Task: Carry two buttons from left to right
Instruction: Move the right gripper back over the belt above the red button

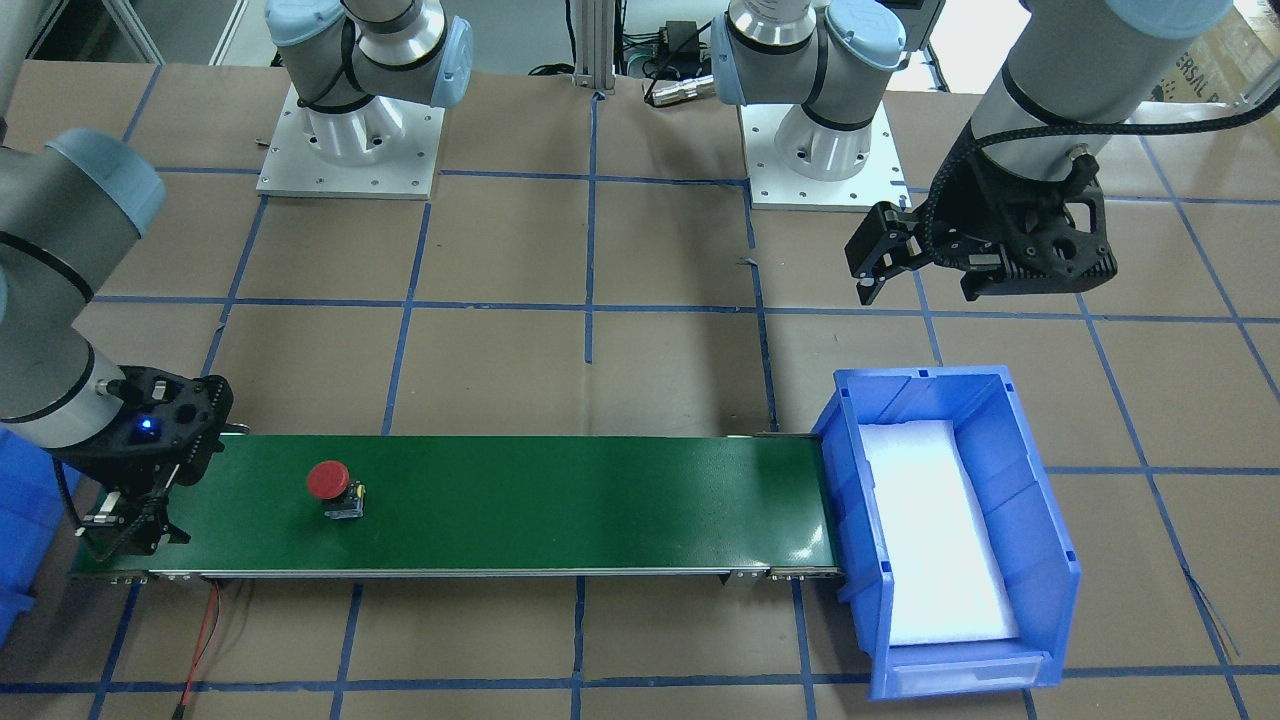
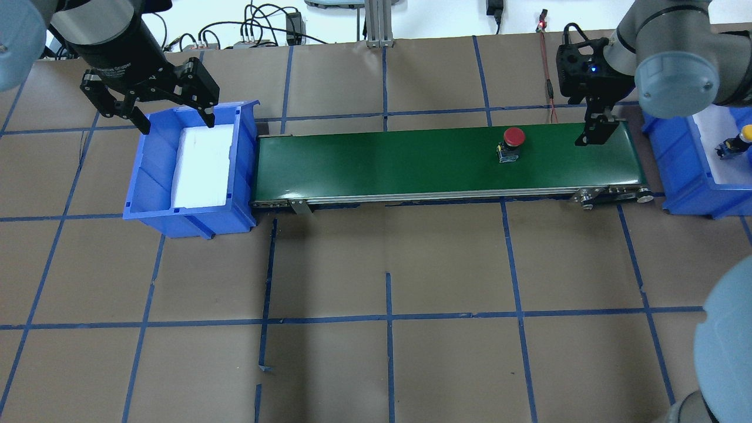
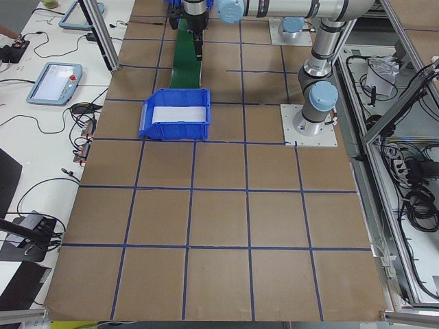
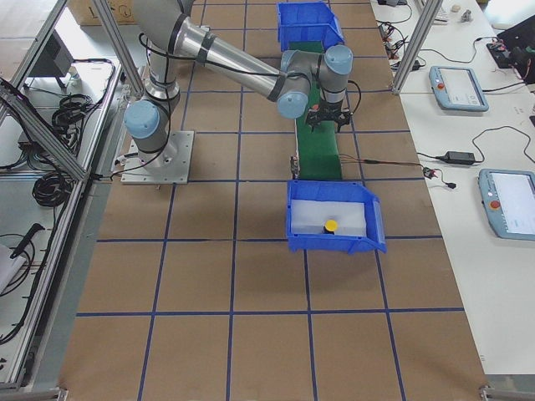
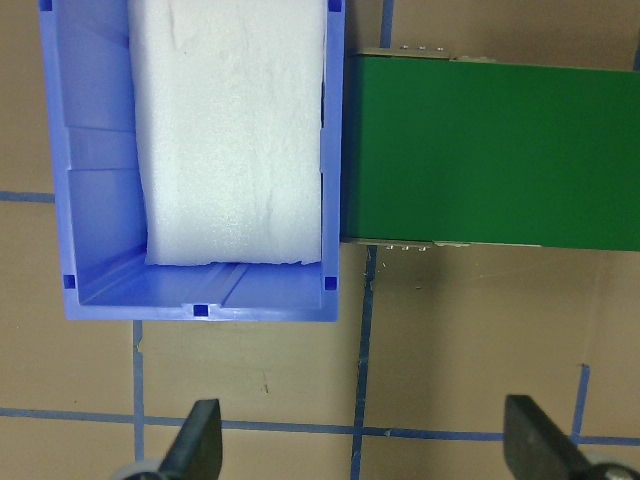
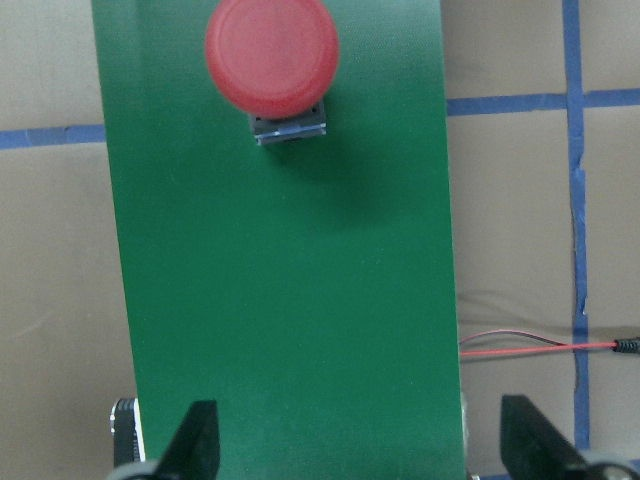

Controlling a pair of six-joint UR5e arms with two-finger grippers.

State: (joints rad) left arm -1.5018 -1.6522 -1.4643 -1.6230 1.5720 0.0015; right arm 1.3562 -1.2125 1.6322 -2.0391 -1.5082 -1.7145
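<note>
The red-capped button (image 2: pixel 512 141) stands upright on the green conveyor belt (image 2: pixel 411 161), near its right end; it also shows in the right wrist view (image 6: pixel 272 55). My right gripper (image 2: pixel 590 136) is open and empty, over the belt's right end, a short way right of the red button. The yellow-capped button (image 2: pixel 735 141) lies in the blue bin (image 2: pixel 687 194) at the right edge, and shows in the right side view (image 4: pixel 331 225). My left gripper (image 2: pixel 174 117) is open and empty, above the far side of the left blue bin (image 2: pixel 188 220).
The left bin holds only a white foam pad (image 2: pixel 202 167) and abuts the belt's left end. A red wire (image 2: pixel 549 88) runs across the table behind the belt's right end. The table (image 2: pixel 388 305) is brown paper with blue tape lines.
</note>
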